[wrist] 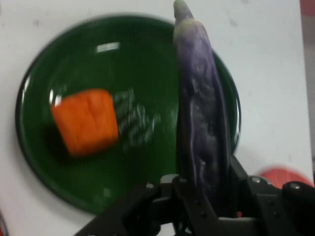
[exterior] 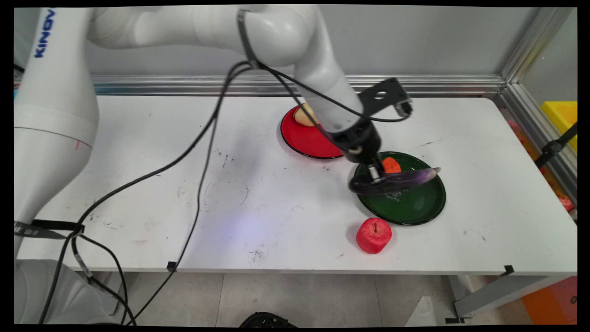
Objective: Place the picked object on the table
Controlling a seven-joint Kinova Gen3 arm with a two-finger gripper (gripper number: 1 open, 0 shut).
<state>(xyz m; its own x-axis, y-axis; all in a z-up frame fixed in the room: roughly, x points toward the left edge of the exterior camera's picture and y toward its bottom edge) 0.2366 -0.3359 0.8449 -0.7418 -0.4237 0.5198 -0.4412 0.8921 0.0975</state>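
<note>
Here we see the gripper (exterior: 374,174) clenched on a purple eggplant (exterior: 396,180), which it holds lying level over the green plate (exterior: 417,207); in the hand view the eggplant (wrist: 201,113) runs up from between the jaws across the plate's (wrist: 44,162) right half. On that plate rests an orange block (wrist: 84,121). A red apple (exterior: 374,235) stands on the white table (exterior: 161,152) just beside the plate's near rim. Behind the arm, a red plate (exterior: 304,138) carries a pale yellow piece (exterior: 303,116).

The white arm (exterior: 295,55) reaches in from the upper left and slopes down to the right. Its black gripper (exterior: 375,174) points downward, fingers clamped on a load.
</note>
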